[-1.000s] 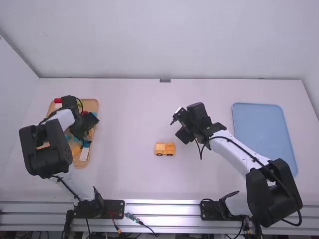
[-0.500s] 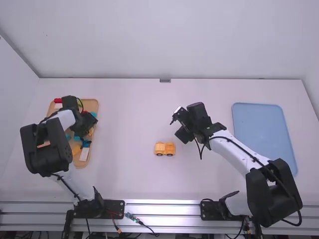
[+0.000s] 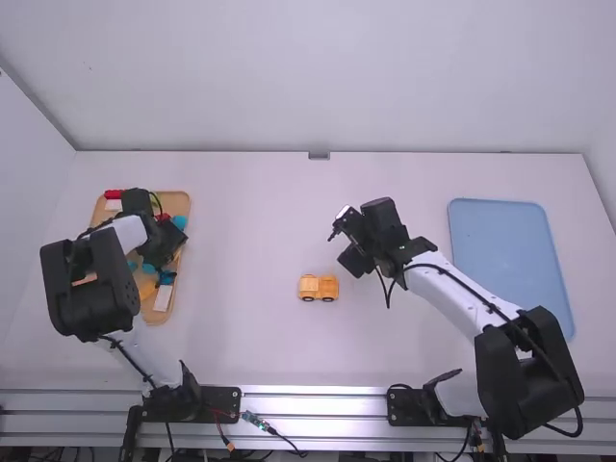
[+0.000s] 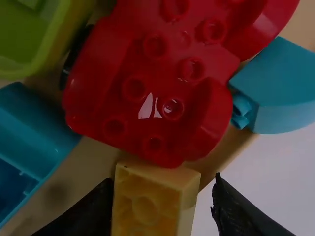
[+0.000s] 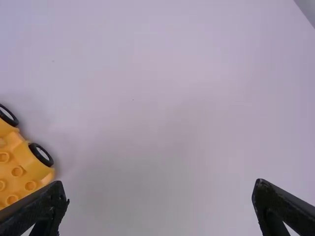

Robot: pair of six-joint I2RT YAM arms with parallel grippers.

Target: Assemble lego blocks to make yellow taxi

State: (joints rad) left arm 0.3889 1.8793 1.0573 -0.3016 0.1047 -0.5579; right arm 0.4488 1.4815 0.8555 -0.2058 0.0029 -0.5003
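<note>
The left gripper [image 3: 167, 241] is low over the wooden tray [image 3: 180, 204] at the far left. In the left wrist view, the left gripper [image 4: 162, 189] stands open around a yellow block [image 4: 147, 209], with a gap beside one finger. A red piece [image 4: 152, 93] lies against the block's end. On the table's middle rests a yellow car body [image 3: 318, 288] with black wheels. To its right and farther from the camera hangs the right gripper [image 3: 348, 242]. In the right wrist view the right gripper [image 5: 161, 189] is wide open and holds nothing; the car body [image 5: 22, 172] is off to one side.
Teal pieces [image 4: 278, 86] and a lime green piece [image 4: 19, 39] crowd around the red one in the wooden tray. A white block [image 3: 164, 297] lies at the tray's near end. The blue tray [image 3: 510, 255] stands on the right of the table.
The left gripper has shifted slightly over the wooden tray, with its dark fingers drawing a little to the left. The right arm and the car body have stayed in place.
</note>
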